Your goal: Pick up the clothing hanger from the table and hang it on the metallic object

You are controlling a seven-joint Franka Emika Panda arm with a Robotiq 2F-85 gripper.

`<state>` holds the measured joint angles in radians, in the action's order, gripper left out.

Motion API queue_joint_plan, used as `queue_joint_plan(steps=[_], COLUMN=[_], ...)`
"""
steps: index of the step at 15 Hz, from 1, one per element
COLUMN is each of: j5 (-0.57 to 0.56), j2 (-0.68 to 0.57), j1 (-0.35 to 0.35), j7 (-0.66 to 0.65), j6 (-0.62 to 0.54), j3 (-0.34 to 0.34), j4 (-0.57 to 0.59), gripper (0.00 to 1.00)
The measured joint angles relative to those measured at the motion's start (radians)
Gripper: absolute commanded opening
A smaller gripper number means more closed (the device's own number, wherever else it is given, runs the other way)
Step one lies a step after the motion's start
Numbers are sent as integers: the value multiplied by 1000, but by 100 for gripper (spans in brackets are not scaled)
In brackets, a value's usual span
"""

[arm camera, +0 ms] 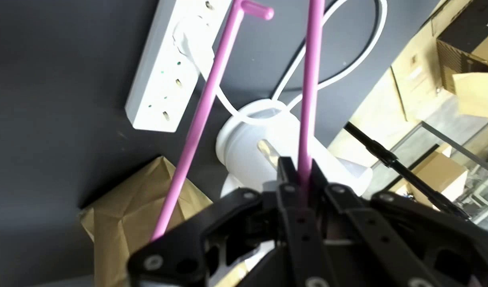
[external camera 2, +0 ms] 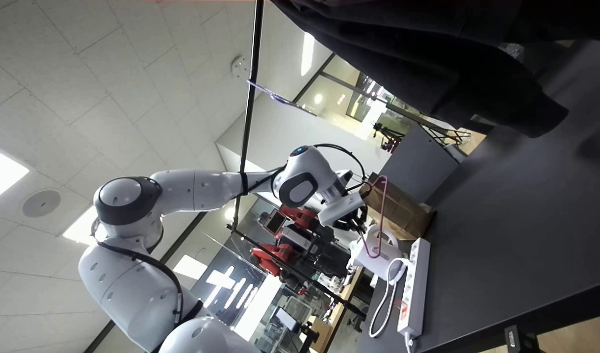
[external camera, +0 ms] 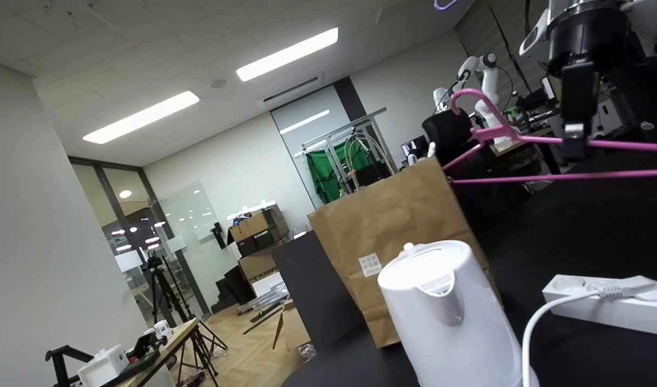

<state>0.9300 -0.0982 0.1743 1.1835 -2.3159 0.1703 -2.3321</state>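
The pink-magenta clothing hanger is held in the air above the black table. It also shows in an exterior view and in the wrist view. My gripper is shut on one slender arm of it, and the hanger's hook stands out beyond the paper bag's top. In the wrist view the fingertips close around the pink bar. A dark rack rod, which seems to be the metallic object, runs above the table in an exterior view, apart from the hanger. A purple hanger hangs by it.
A white kettle stands below the gripper beside a brown paper bag. A white power strip with a white cable lies on the black table. Dark clothing hangs at the far end.
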Motion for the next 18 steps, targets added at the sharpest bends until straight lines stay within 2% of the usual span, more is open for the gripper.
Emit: queue_joint_plan(steps=[4,5,7,13,14,18], j5=[25,18,6,0,-1,-3], j2=[93,120,161,179,179,176], j1=[-44,-50,-59,-66,-66,-83], j7=[33,35,35,35,35,35], j6=[117,136,152,154,154,151], j3=[-73,-92,-119,-127,-127,-143], j4=[13,12,8,-3,-4,0], gripper=[2,8,8,8,2,2])
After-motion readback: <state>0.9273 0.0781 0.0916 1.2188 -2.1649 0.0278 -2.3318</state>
